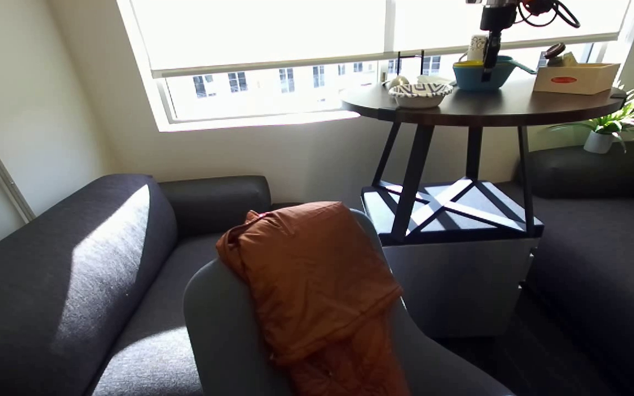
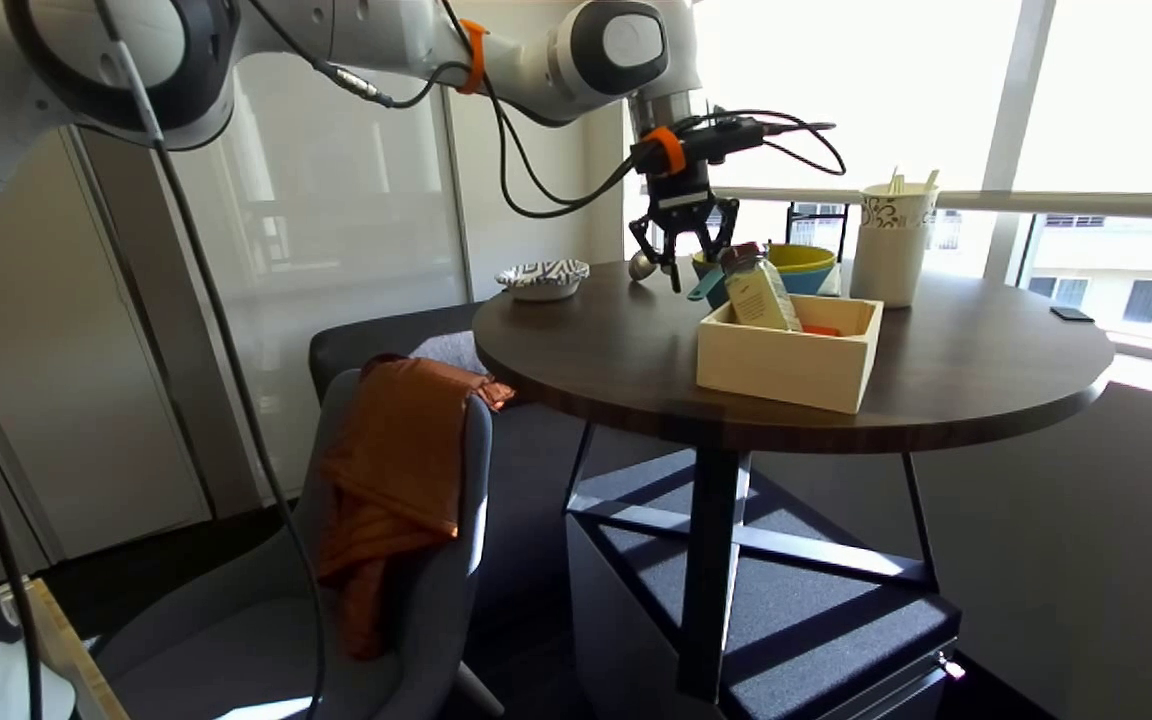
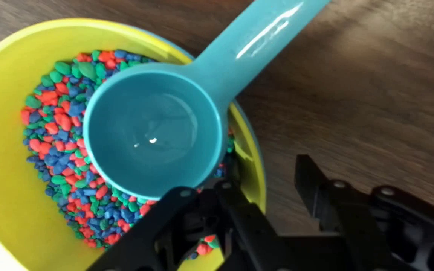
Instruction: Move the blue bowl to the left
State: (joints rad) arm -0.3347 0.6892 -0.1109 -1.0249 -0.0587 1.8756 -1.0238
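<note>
The blue bowl [image 1: 466, 82] stands upright on the round dark table; it also shows in an exterior view [image 2: 811, 280], partly behind the wooden box's jar. In the wrist view its yellow inside [image 3: 2, 150] holds red, green and blue pebbles. A teal scoop [image 3: 153, 128] lies in it, its handle sticking out over the rim. My gripper [image 3: 269, 169] is open and lowered at the bowl's edge. One finger is inside the rim beside the scoop; the other is outside, over the table. The rim passes between them, with a gap to the outer finger. The inner fingertip is partly hidden.
A light wooden box [image 2: 786, 360] with a jar [image 2: 758, 290] stands near the bowl. A patterned whitish dish [image 1: 420, 94], a tall white container [image 2: 893, 245] with utensils and a round metallic thing [image 2: 642, 266] are also on the table [image 2: 596, 345]. A flat dark object [image 2: 1071, 313] lies near its edge.
</note>
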